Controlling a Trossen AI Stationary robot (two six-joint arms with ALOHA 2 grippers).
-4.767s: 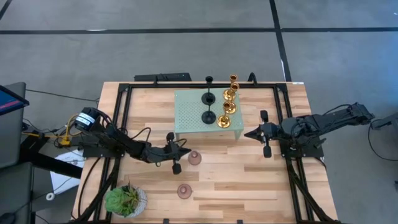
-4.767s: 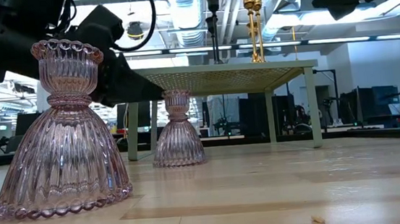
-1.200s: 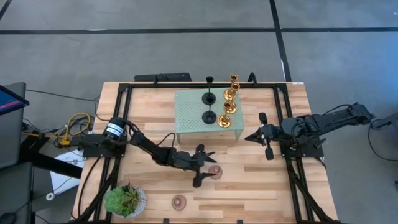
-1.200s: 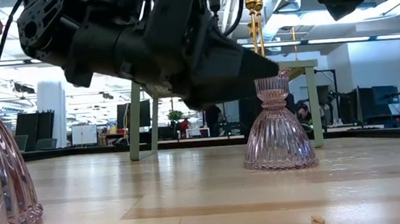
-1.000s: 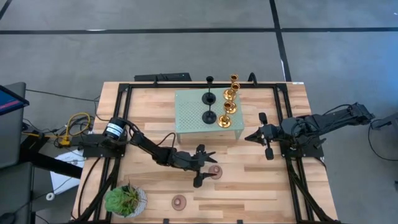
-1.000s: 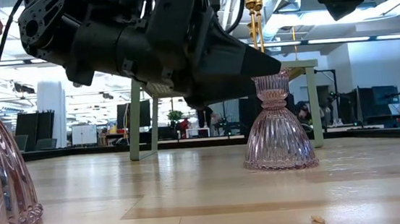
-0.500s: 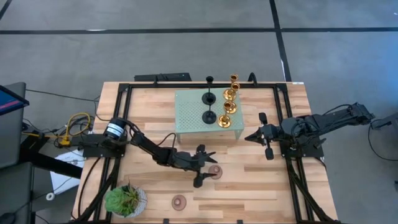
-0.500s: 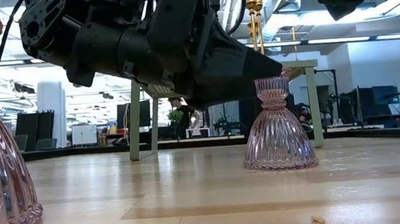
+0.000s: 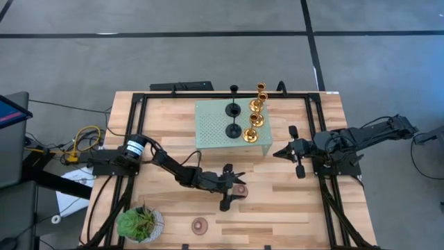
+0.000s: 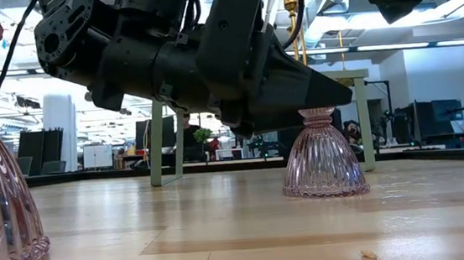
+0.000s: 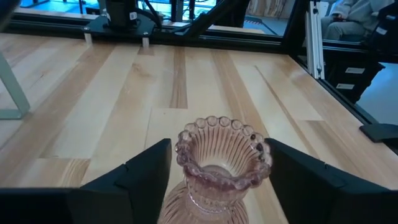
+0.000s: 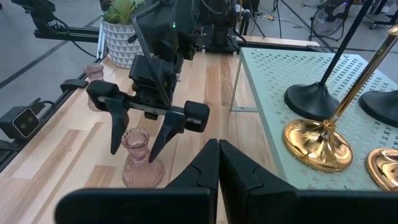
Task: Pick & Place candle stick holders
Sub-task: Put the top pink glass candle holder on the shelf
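The left tool (image 9: 236, 192) reaches across the middle of the wooden table (image 9: 291, 208), its two fingers spread to either side of a mauve-pink glass candle stick holder (image 11: 222, 160) that stands upright on the boards; in the left wrist view a narrow gap shows on each side of the scalloped rim, so the fingers flank the holder without clearly gripping it. A second pink holder (image 9: 200, 224) stands apart near the table's front edge, close to the potted plant (image 9: 139, 223) at the left front corner. On the pale green perforated platform (image 9: 211, 125) toward the back stand two black holders (image 9: 233, 130) and gold ones (image 9: 250, 132). The right tool (image 9: 280, 151) waits at the right side of the table, beside the platform, its fingers pressed together and holding nothing.
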